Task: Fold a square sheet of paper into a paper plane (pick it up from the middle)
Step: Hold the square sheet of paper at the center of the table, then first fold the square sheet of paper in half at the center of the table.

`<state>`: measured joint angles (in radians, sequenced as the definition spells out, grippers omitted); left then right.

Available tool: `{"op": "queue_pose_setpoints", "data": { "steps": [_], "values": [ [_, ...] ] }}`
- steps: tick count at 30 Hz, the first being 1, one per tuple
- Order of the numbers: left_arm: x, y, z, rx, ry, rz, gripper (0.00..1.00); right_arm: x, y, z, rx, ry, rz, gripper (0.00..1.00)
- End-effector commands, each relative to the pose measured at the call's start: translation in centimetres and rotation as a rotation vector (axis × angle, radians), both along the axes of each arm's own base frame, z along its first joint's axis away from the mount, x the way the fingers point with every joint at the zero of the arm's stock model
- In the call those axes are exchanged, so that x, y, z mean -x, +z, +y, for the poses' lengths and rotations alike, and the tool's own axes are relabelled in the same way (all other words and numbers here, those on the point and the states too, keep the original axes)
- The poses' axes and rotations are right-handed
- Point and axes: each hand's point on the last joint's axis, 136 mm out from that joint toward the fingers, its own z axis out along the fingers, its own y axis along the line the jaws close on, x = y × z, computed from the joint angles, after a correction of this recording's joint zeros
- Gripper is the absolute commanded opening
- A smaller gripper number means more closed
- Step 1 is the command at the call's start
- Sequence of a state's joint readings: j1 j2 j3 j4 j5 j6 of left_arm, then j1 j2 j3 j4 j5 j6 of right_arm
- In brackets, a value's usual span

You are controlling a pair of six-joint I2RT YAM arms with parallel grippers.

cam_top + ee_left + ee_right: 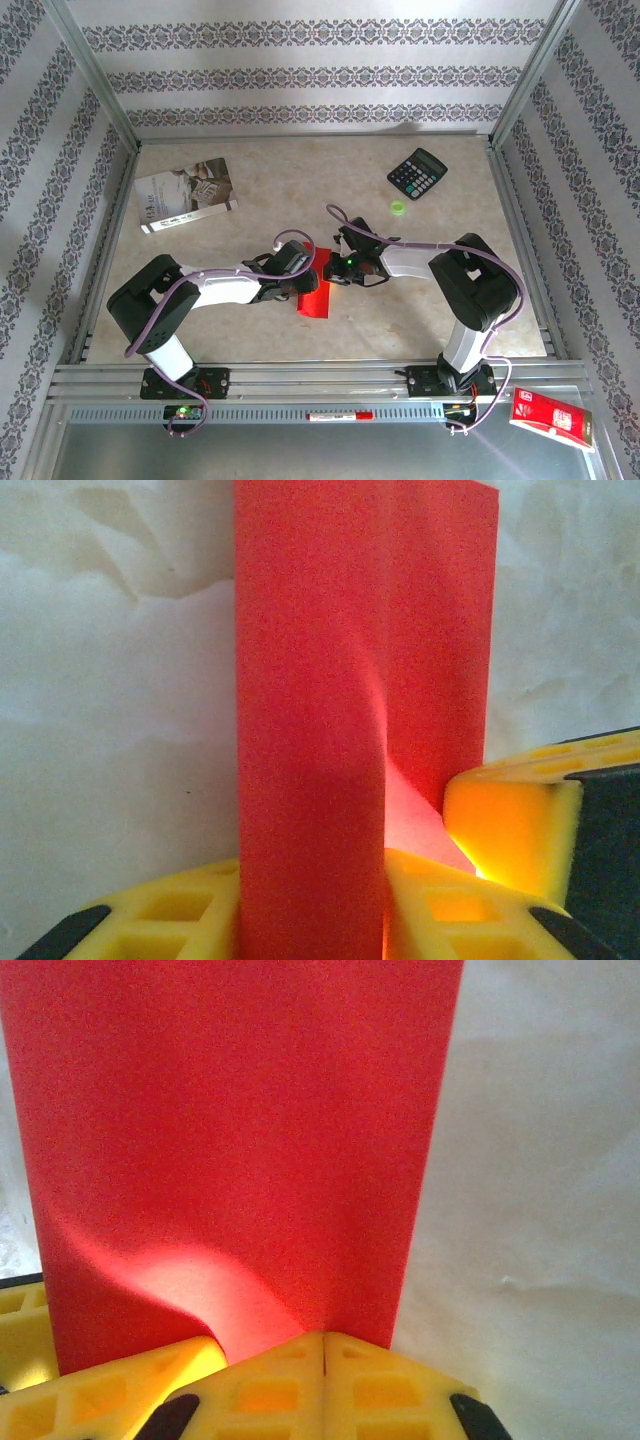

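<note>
The square sheet of paper is bright red and stands bent up off the table between both grippers near the middle. In the left wrist view a rounded band of the paper runs up between my left gripper's yellow fingers, which close on it from both sides. A finger of the right gripper touches the sheet just to the right. My right gripper has its fingers pressed together on the lower edge of the paper. From above, the left gripper and the right gripper nearly touch.
A black calculator lies at the back right, with a small green ring near it. A grey-white booklet sits at the back left. A glossy red packet rests off the table at the front right. Metal frame posts border the table.
</note>
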<state>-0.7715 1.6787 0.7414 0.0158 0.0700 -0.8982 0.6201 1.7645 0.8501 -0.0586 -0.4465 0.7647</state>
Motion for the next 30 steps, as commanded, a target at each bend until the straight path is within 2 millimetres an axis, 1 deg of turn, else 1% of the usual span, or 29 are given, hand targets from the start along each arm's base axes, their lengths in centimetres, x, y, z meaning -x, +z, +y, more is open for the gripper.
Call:
{"op": "queue_pose_setpoints", "data": {
  "steps": [1,7,9,12,18,20,22,24,26,28,30],
  "values": [
    [6.9,-7.9,8.3,-0.344,0.032,0.269,0.34,1.0,-1.7,-0.6,0.069,-0.003,0.051,0.00],
    [6.5,-7.2,8.1,-0.341,0.034,0.253,0.35,2.0,-3.1,-2.3,0.159,-0.004,0.076,0.00],
    [6.2,-6.6,8.1,-0.341,0.038,0.241,0.37,2.3,-3.5,-2.7,0.176,-0.007,0.087,0.00],
    [5.5,-5.1,7.8,-0.334,0.046,0.209,0.42,2.6,-4.0,-3.1,0.190,-0.010,0.096,0.00],
    [3.8,-0.3,7.7,-0.317,0.067,0.102,0.61,2.8,-4.8,-3.3,0.204,-0.009,0.108,0.00],
    [3.4,1.7,7.9,-0.311,0.077,0.063,0.64,2.9,-5.1,-3.4,0.210,-0.011,0.114,0.00],
    [3.1,3.3,8.0,-0.293,0.084,0.032,0.65,2.8,-5.2,-3.4,0.211,-0.012,0.115,0.00],
    [2.9,5.0,7.2,-0.232,0.073,-0.008,0.64,2.9,-5.3,-3.4,0.212,-0.008,0.117,0.00],
    [2.4,6.7,5.5,-0.125,0.050,-0.050,0.61,2.9,-5.3,-3.4,0.213,-0.009,0.113,0.00],
    [2.0,8.0,3.7,-0.033,0.018,-0.075,0.55,2.9,-5.4,-3.5,0.214,-0.011,0.114,0.00],
    [1.6,8.9,2.1,0.029,-0.020,-0.090,0.48,2.9,-5.5,-3.5,0.214,-0.013,0.115,0.00]
  ]
}}
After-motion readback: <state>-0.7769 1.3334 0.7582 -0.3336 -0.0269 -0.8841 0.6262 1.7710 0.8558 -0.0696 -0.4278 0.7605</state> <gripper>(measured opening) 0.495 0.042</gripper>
